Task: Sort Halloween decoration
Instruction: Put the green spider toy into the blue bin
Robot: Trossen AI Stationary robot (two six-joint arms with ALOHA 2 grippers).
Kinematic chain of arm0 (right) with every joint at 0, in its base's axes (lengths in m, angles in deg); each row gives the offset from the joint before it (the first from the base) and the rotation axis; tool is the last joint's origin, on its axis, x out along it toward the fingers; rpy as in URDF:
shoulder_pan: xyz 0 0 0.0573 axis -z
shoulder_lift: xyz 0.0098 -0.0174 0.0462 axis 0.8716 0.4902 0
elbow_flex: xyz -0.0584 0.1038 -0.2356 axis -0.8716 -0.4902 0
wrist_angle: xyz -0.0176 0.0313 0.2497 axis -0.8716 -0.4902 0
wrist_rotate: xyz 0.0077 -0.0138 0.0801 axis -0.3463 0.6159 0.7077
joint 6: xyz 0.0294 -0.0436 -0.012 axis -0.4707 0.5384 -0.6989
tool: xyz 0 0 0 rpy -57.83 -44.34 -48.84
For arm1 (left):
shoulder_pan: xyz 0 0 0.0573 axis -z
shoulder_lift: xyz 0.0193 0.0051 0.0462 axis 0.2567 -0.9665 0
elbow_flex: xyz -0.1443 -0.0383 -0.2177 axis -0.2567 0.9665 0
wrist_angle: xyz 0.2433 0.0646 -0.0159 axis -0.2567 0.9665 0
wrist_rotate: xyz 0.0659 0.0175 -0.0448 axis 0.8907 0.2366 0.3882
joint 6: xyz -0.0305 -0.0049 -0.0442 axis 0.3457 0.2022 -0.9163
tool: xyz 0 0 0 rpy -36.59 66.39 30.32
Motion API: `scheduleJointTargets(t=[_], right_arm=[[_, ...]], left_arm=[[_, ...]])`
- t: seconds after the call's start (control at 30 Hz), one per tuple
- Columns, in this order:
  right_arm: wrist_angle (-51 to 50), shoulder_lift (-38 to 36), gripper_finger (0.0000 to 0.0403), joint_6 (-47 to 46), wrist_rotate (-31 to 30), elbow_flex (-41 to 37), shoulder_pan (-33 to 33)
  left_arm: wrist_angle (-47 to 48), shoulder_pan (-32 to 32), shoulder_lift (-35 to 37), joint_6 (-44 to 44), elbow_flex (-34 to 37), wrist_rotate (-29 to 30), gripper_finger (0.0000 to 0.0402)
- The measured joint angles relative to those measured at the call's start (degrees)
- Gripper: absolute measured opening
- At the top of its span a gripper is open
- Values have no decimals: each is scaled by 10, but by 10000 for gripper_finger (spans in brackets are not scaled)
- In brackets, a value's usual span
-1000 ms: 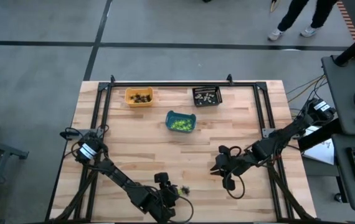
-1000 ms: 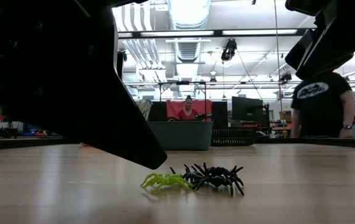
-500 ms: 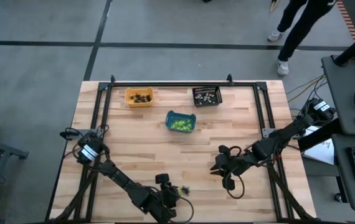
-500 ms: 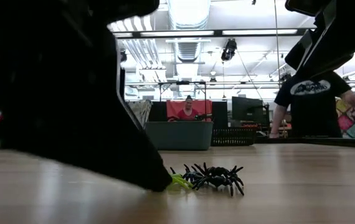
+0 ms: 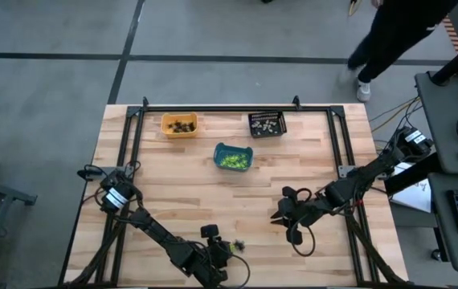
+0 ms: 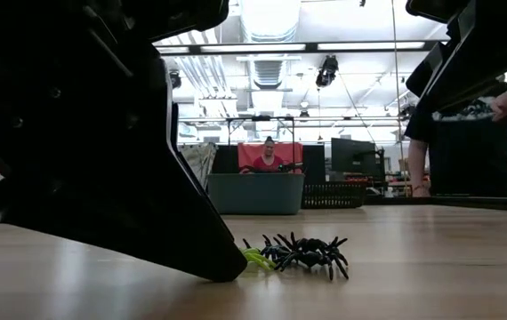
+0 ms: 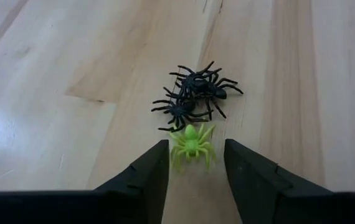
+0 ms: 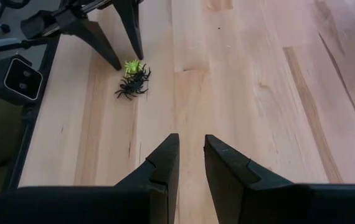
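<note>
A lime green spider (image 7: 191,138) lies on the wooden table near its near edge, touching three black spiders (image 7: 193,93) that are tangled together just beyond it. My left gripper (image 7: 196,149) is open and low over the table, with one finger on each side of the green spider. In the low view one left finger's tip (image 6: 229,269) reaches the table and hides most of the green spider (image 6: 255,259). My right gripper (image 5: 281,218) waits at the right of the table, slightly open and empty, pointing toward the spiders (image 8: 134,84).
An orange bin (image 5: 179,125) and a black bin (image 5: 266,124) stand at the far edge, and a teal bin (image 5: 233,157) with green pieces stands nearer the middle. A black metal frame (image 5: 213,108) borders the table. People stand in the room beyond the table.
My left gripper has come down and moved toward the green spider. In the low view its finger now reaches the table at the spider and covers most of it. The spiders have not moved. A person behind the table has walked.
</note>
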Motion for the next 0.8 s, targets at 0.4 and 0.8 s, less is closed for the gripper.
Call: scheduleJointTargets(t=[0.4,0.8], right_arm=[[0,0,66,0,0,0,0],[0,0,66,0,0,0,0]], left_arm=[[5,0,1,0,0,-5,92],[10,0,4,1,1,-5,77]])
